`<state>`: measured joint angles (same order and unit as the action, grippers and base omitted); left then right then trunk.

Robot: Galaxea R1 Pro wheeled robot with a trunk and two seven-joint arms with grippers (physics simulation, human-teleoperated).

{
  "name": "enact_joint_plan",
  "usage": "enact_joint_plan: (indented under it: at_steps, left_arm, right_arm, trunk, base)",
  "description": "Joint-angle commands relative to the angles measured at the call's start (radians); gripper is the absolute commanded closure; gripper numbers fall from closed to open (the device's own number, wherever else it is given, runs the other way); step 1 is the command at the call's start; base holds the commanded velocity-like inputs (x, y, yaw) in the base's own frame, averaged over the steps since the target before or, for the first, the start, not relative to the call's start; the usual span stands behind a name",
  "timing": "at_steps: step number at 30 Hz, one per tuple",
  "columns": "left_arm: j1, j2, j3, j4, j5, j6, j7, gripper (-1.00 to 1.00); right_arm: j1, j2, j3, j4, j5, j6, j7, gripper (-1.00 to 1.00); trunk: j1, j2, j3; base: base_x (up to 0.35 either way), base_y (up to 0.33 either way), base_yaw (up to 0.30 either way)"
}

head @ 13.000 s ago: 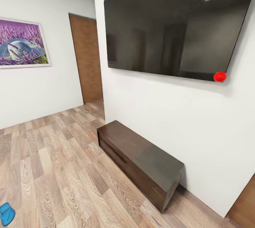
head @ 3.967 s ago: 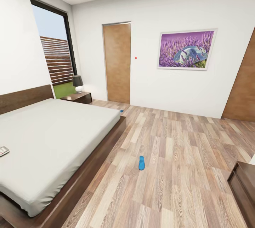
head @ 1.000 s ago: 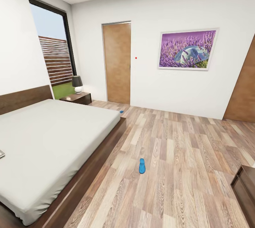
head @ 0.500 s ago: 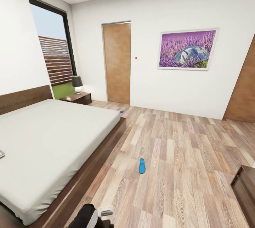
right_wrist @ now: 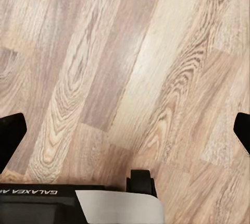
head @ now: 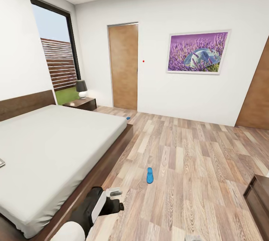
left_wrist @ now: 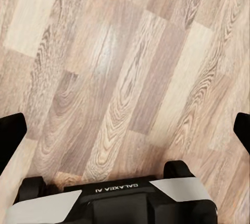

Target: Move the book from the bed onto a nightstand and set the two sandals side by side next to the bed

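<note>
In the head view the bed (head: 52,147) with its off-white mattress takes up the left. A sliver of the book (head: 1,163) lies on the mattress, cut off by the picture's left edge. One blue sandal (head: 150,175) lies on the wood floor right of the bed. The other sandal (head: 128,118) peeks out past the bed's far corner. A nightstand (head: 80,103) stands beside the headboard. My left gripper (head: 117,199) hangs low by the bed's side rail. The left gripper (left_wrist: 125,130) and the right gripper (right_wrist: 125,130) are both open over bare floor planks.
A lamp (head: 82,88) stands on the nightstand. A dark low cabinet (head: 257,196) juts in at the lower right. Two wooden doors (head: 124,67) and a lavender picture (head: 197,52) are on the far wall, and a tall window (head: 56,56) at the left.
My left arm has risen into the head view from the bottom edge and moved further up and right. The camera and the room's things have stayed still over the last second.
</note>
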<state>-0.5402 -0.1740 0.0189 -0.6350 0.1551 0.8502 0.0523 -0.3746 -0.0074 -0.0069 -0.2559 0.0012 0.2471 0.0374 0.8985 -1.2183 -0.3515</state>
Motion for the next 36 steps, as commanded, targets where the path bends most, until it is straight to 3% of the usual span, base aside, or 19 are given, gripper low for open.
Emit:
enact_joint_plan:
  at_steps: [1, 4, 8, 17, 28, 32, 36]
  left_arm:
    - [-0.088, -0.001, 0.001, -0.002, 0.097, 0.064, 0.006, -1.00]
    - [-0.119, -0.001, 0.001, -0.004, 0.127, 0.095, 0.006, -1.00]
    - [-0.132, -0.001, 0.001, -0.022, 0.140, 0.110, 0.006, -1.00]
    - [-0.140, -0.001, 0.001, -0.104, 0.149, 0.122, 0.004, -1.00]
    - [-0.141, -0.001, -0.005, -0.123, 0.150, 0.123, -0.001, -1.00]
    - [-0.141, -0.001, -0.041, -0.126, 0.149, 0.122, -0.001, -1.00]
    - [-0.141, -0.001, -0.118, -0.128, 0.150, 0.120, 0.000, -1.00]
  right_arm:
    - [-0.077, 0.000, -0.001, -0.003, 0.000, 0.056, 0.005, -1.00]
    - [-0.116, 0.000, -0.001, -0.003, 0.000, 0.066, 0.003, -1.00]
    - [-0.149, 0.000, -0.001, -0.002, 0.000, 0.084, 0.003, -1.00]
    - [-0.179, 0.001, -0.001, -0.003, 0.000, 0.131, 0.006, -1.00]
    - [-0.194, 0.000, -0.001, -0.003, 0.000, 0.138, 0.006, -1.00]
    - [-0.196, 0.001, -0.001, -0.003, 0.000, 0.138, 0.006, -1.00]
    - [-0.197, 0.001, -0.001, -0.003, 0.000, 0.137, 0.005, -1.00]
  trunk:
    - [0.000, -0.001, -0.001]
    - [0.000, -0.001, -0.001]
    - [0.000, -0.001, -0.001]
    - [0.000, -0.001, -0.001]
    - [0.000, -0.001, -0.001]
    - [0.000, -0.001, -0.001]
    - [0.000, -0.001, -0.001]
  base:
    - [0.000, 0.000, 0.000]
    - [0.000, 0.000, 0.000]
    - [0.000, 0.000, 0.000]
    - [0.000, 0.000, 0.000]
    - [0.000, 0.000, 0.000]
    - [0.000, 0.000, 0.000]
    - [0.000, 0.000, 0.000]
